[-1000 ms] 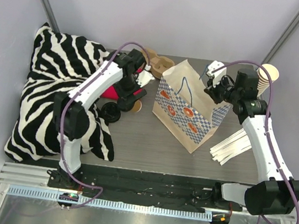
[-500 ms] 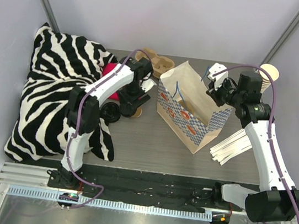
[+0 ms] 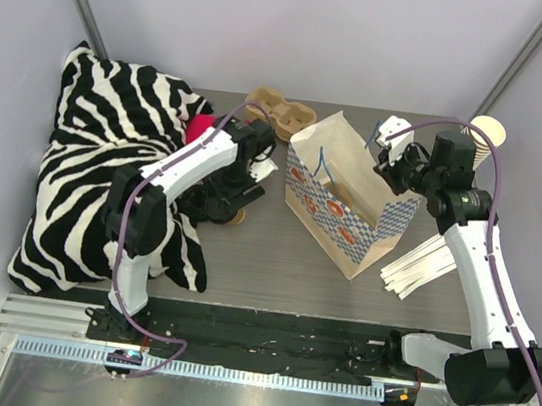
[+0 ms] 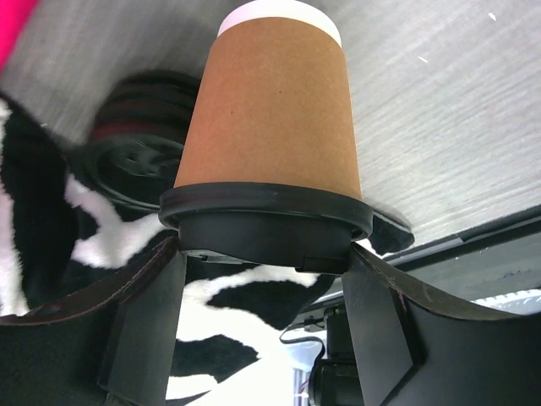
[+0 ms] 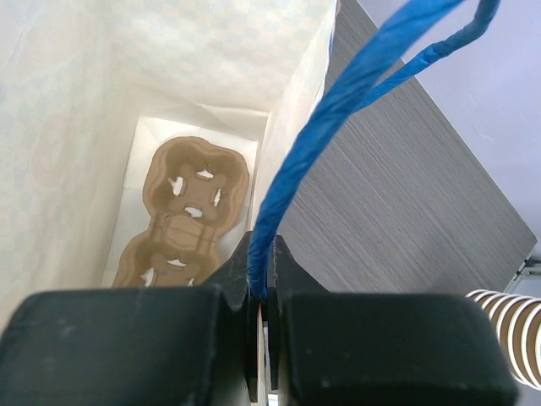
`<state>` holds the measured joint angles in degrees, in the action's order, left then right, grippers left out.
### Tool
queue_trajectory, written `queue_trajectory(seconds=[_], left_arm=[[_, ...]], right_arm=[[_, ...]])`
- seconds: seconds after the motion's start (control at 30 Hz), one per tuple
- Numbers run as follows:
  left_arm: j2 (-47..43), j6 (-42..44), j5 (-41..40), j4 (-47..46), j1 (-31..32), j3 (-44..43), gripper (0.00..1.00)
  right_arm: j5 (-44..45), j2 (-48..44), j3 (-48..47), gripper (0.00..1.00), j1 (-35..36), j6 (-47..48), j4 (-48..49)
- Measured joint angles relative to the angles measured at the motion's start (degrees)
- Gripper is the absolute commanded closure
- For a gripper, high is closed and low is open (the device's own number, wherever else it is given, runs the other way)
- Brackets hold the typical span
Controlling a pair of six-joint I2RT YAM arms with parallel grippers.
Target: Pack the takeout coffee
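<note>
The left gripper (image 4: 264, 283) grasps the coffee (image 4: 272, 127) by its black lid (image 4: 266, 222), one finger pressed against each side. The cup sits low over the table (image 3: 272, 264), just beside the zebra cloth (image 3: 94, 168) and left of the bag (image 3: 342, 218); whether its base touches the table I cannot tell. The right gripper (image 5: 262, 317) is clenched on the bag's blue handle (image 5: 338, 110). A brown carrier (image 5: 188, 211) lies at the bag's bottom.

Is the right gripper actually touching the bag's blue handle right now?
Touching. The right wrist view shows the blue handle pinched inside the shut right gripper.
</note>
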<state>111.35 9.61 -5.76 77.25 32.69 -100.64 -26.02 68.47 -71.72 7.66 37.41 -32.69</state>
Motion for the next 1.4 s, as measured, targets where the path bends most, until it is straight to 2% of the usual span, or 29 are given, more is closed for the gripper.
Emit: queue_trajectory(seconds=[0.2,0.3,0.4,0.43,0.53,0.6,0.63,0.77,0.83,0.93,0.97,1.3,1.33,1.37,1.4], left_arm=[[1.46,0.07,-0.28,0.61,2.36,0.85,0.90],[2.60,0.07,-0.59,1.03,2.38,-0.92,0.85],[4.00,0.07,-0.72,1.27,2.25,-2.91,0.71],[4.50,0.07,-0.72,1.42,2.19,-3.67,0.64],[5.44,0.04,-0.68,1.79,2.19,-5.11,0.55],[5.84,0.07,-0.68,1.95,2.23,-5.73,0.52],[6.01,0.07,-0.68,1.97,2.23,-6.05,0.47],[7.13,0.07,-0.68,1.84,2.23,-7.89,0.39],[7.61,0.13,-0.68,1.79,2.25,-8.68,0.31],[8.04,0.28,-0.63,1.62,2.34,-9.51,0.27],[8.22,0.33,-0.63,1.53,2.34,-9.86,0.17],[9.16,1.31,-0.59,0.83,2.34,-13.03,0.12],[9.16,1.31,-0.59,0.79,2.34,-13.05,0.10],[9.16,1.33,-0.59,0.83,2.34,-13.16,0.01],[9.16,1.36,-0.59,0.83,2.34,-13.38,0.00]], right_arm=[[0.00,-0.24,0.07,0.99,0.00,-0.07,-0.42],[0.00,-0.35,0.07,0.99,0.00,-0.17,-0.46],[0.02,-0.39,0.09,0.99,0.00,-0.20,-0.59],[0.04,-0.48,0.15,0.99,0.00,-0.20,-0.61],[0.24,-0.87,0.39,0.99,0.00,-0.20,-0.94],[0.37,-1.09,0.39,0.99,0.00,-0.17,-1.18],[0.42,-1.25,0.39,0.99,0.00,-0.20,-1.29],[0.44,-1.49,0.42,0.99,0.00,-0.20,-1.66],[0.46,-1.49,0.44,0.99,0.00,-0.20,-1.75],[0.48,-1.49,0.44,0.99,-0.02,-0.20,-1.88],[0.50,-1.49,0.44,0.99,-0.02,-0.20,-1.92],[0.68,-1.49,0.44,0.99,-0.02,-0.20,-2.16],[0.68,-1.49,0.44,0.99,-0.02,-0.20,-2.16],[0.68,-1.49,0.44,0.99,-0.02,-0.17,-2.16],[0.68,-1.49,0.44,0.99,-0.02,-0.17,-2.16]])
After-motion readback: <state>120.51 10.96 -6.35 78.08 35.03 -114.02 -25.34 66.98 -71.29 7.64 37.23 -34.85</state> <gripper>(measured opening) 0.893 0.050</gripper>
